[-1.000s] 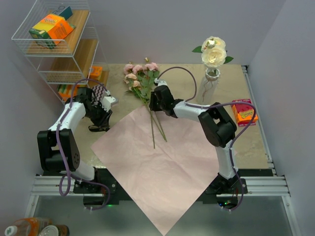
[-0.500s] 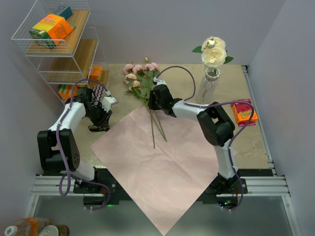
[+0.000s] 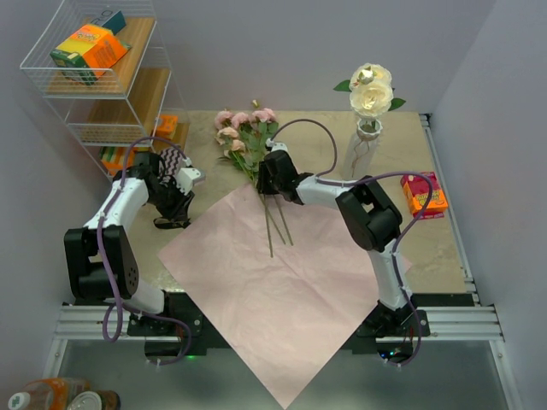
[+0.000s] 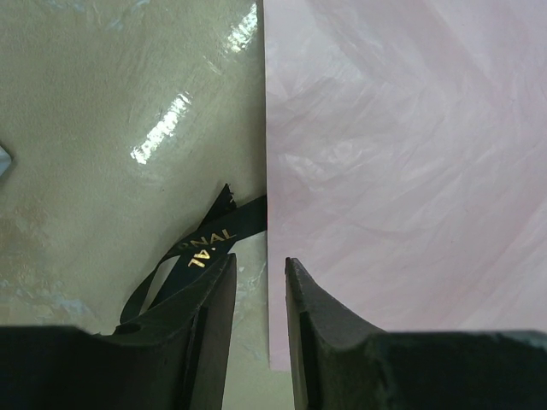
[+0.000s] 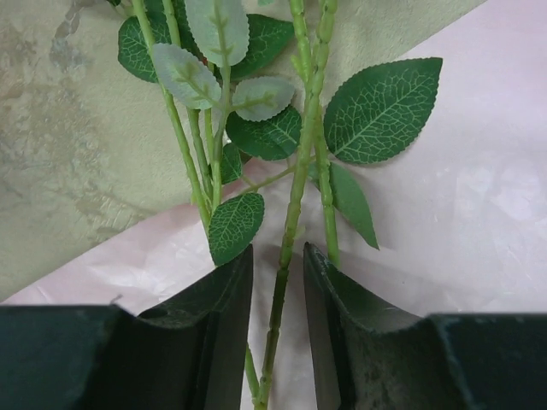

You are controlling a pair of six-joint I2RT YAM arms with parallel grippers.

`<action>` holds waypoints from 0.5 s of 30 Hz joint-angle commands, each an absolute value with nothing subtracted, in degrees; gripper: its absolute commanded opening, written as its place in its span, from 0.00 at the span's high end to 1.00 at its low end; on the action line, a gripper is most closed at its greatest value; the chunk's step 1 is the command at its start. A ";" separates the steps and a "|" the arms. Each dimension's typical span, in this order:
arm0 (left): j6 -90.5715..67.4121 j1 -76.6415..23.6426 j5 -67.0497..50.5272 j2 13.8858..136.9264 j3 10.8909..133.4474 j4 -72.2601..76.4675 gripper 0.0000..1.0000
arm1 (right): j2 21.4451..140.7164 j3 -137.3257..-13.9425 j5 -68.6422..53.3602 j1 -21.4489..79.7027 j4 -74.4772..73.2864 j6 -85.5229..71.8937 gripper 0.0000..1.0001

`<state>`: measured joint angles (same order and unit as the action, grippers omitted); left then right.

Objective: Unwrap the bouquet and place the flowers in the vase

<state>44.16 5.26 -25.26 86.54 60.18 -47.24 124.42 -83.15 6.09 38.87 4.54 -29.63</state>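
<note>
The flowers lie at the far corner of the pink paper, left of the vase, with their stems on the paper. The right gripper is over them, jaws a little apart around one stem and not pressing it. The left gripper, also slightly apart and empty, is beside a black ribbon.

Bright, even overhead light, soft shadows, white glare patches on the table.

Overhead view: looking steeply down from the 6 o'clock side, distant. Wrist views: each looking closely down at the surface; all three sharing the pink paper.
</note>
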 commanded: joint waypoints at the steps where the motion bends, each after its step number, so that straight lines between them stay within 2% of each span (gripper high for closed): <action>1: 44.83 5.80 -25.58 84.99 60.99 -46.84 0.66 | 125.51 -85.87 10.10 38.85 4.30 -29.62 0.67; 5: 44.82 5.80 -25.93 85.34 61.44 -47.20 0.66 | 125.42 -85.87 12.04 39.11 5.80 -29.18 0.72; 8: 44.65 5.80 -25.93 85.52 61.87 -47.55 0.66 | 125.16 -86.31 13.09 39.64 6.24 -28.57 0.84; 9: 44.56 5.80 -26.10 85.43 62.22 -47.64 0.66 | 124.72 -86.13 13.10 39.90 6.50 -28.30 0.95; 10: 44.56 5.89 -26.02 85.52 62.31 -47.72 0.66 | 123.06 -85.78 13.10 40.08 6.94 -28.30 1.00; 15: 44.56 5.89 -25.93 85.08 62.67 -48.08 0.66 | 115.24 -82.36 12.13 40.25 10.54 -26.29 1.00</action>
